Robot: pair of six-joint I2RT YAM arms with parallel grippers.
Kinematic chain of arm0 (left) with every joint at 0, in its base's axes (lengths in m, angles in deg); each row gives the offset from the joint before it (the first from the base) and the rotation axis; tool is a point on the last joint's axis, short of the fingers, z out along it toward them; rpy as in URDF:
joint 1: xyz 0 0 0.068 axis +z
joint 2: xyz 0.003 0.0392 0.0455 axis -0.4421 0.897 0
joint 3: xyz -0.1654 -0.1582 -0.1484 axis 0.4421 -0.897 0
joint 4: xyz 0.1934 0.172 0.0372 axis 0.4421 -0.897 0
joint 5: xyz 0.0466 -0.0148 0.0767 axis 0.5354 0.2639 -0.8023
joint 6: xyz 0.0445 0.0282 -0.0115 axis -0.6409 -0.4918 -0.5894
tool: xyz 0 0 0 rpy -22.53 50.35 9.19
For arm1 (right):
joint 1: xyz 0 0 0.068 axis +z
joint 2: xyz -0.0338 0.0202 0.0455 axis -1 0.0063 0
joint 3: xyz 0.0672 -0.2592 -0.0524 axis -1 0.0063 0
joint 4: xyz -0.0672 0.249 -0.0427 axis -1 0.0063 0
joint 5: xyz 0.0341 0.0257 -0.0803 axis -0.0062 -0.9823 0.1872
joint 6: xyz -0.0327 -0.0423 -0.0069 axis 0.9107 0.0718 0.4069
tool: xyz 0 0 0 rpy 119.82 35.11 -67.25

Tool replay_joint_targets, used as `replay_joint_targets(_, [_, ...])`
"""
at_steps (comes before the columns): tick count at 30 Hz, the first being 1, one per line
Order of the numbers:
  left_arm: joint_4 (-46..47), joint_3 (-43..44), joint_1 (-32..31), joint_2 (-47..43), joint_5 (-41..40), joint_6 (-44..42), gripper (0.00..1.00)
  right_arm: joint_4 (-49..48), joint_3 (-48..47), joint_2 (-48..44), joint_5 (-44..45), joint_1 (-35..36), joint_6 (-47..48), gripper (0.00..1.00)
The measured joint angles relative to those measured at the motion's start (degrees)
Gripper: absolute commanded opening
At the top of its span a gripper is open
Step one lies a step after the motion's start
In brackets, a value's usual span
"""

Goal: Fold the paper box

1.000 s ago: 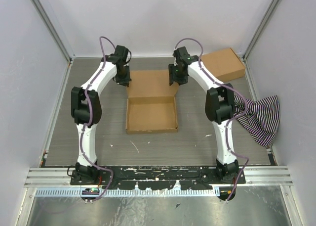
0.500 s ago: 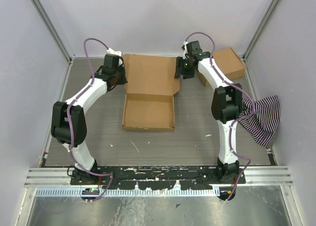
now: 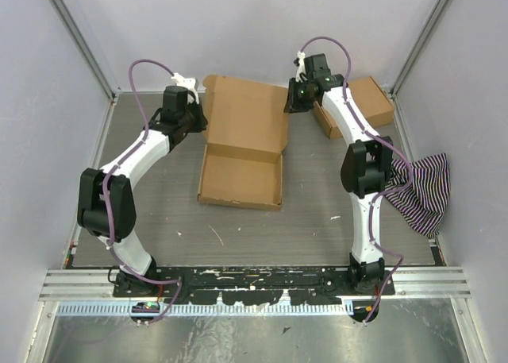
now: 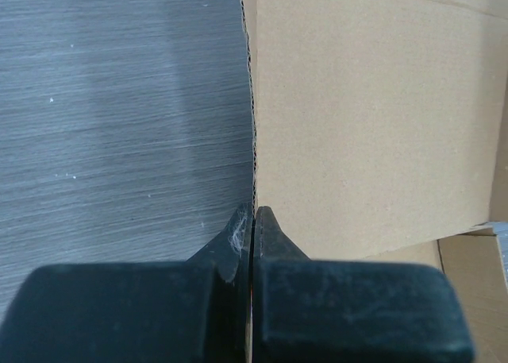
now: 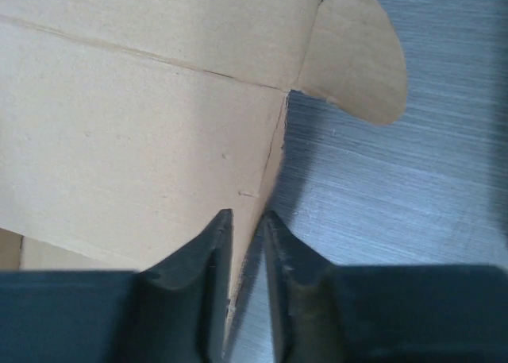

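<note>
Seen from above, the paper box [image 3: 240, 180], a plain brown die-cut cardboard mailer, sits at the centre of a grey wood-grain table [image 3: 159, 212]. Its shallow open tray lies toward the bottom of the frame. Its broad lid panel [image 3: 246, 113] is lifted off the table and leans toward the top of the frame.

The left gripper [image 3: 197, 123] meets the lid's left edge. In the left wrist view, its black fingers [image 4: 274, 228] are pressed together on that thin cardboard edge.

The right gripper [image 3: 292, 102] meets the lid's right edge. In the right wrist view, its fingers [image 5: 214, 236] are pinched on the edge with only a narrow gap between them, and a rounded tab [image 5: 357, 61] juts out at the upper right.

In the overhead view, a flat brown carton [image 3: 369, 101] lies at the upper right, partly behind the right arm. A black-and-white striped cloth [image 3: 421, 192] is bunched at the right edge of the frame.
</note>
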Motion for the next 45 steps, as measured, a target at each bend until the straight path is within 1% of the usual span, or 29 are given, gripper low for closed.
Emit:
replay_joint_targets(2, [0.4,-0.1,0.0,-0.5,0.6,0.0,0.0,0.1,0.0,0.0,-0.1,0.0,-0.3,0.15])
replay_joint_targets(7, [0.9,-0.6,0.0,-1.3,1.4,0.0,0.0,0.5,0.0,0.2,0.2,0.0,-0.7,0.14])
replay_joint_targets(12, [1.2,-1.2,0.0,-1.8,1.9,0.0,0.0,1.0,0.0,0.2,0.9,-0.1,-0.7,0.19])
replay_joint_targets(15, [1.3,-1.8,0.0,-2.5,2.3,0.0,0.0,1.4,0.0,0.2,1.0,-0.1,-0.7,0.26])
replay_joint_targets(19, [1.3,-1.9,0.0,-3.5,2.8,0.0,0.0,1.4,0.0,0.5,1.0,-0.1,-0.5,0.29])
replay_joint_targets(20, [1.4,-1.9,0.0,-3.8,2.9,0.0,0.0,1.4,0.0,0.6,1.0,-0.1,-0.5,0.28])
replay_joint_targets(22, [1.6,-1.9,0.0,-4.2,3.1,0.0,0.0,1.5,0.0,0.9,1.1,-0.1,-0.5,0.23])
replay_joint_targets(23, [1.7,-2.0,0.0,-4.5,3.2,0.0,0.0,1.6,0.0,1.2,1.1,-0.1,-0.6,0.18])
replay_joint_targets(25, [2.1,-2.4,0.0,-4.9,3.4,0.0,0.0,1.7,0.0,1.5,1.2,-0.1,-0.5,0.03])
replay_joint_targets(26, [2.1,-2.5,-0.1,-5.0,3.5,0.0,0.0,1.7,0.0,1.6,1.3,-0.1,-0.7,0.01])
replay_joint_targets(27, [2.1,-2.5,-0.1,-5.0,3.8,0.0,0.02,1.7,0.0,1.7,1.3,-0.1,-1.0,0.01])
replay_joint_targets(28, [2.1,-2.5,-0.1,-5.1,3.8,0.0,0.06,1.7,0.0,1.7,1.5,-0.1,-1.2,0.01])
replay_joint_targets(29, [2.1,-2.5,-0.1,-5.1,3.8,0.0,0.21,1.7,0.0,1.7,1.6,-0.1,-1.2,0.01])
replay_joint_targets(30, [2.1,-2.5,-0.1,-5.1,3.8,0.1,0.32,1.5,0.2,1.7,1.8,-0.1,-1.2,0.01])
replay_joint_targets(33, [1.8,-2.5,-0.2,-5.1,3.2,0.2,0.55,-0.6,2.4,1.1,3.1,0.2,-0.9,0.01])
replay_joint_targets(37, [-1.2,-1.4,-0.2,-5.1,0.3,0.0,0.73,-4.9,11.7,-3.9,6.5,0.9,0.7,0.01])
replay_joint_targets(39, [-4.0,0.4,-0.2,-5.0,-2.3,-0.2,0.79,-7.8,16.6,-7.8,8.8,1.5,2.4,0.01])
replay_joint_targets(41, [-7.4,3.4,-0.2,-4.9,-5.1,-0.8,0.8,-10.1,19.6,-11.2,10.7,2.1,4.2,0.01])
replay_joint_targets(43, [-11.9,8.7,0.1,-3.9,-7.4,-1.4,0.79,-13.4,22.6,-15.0,12.5,2.7,6.3,0.01])
replay_joint_targets(45, [-14.5,12.8,0.5,-3.0,-8.0,-1.7,0.75,-17.0,25.8,-18.7,13.4,3.2,8.3,0.01])
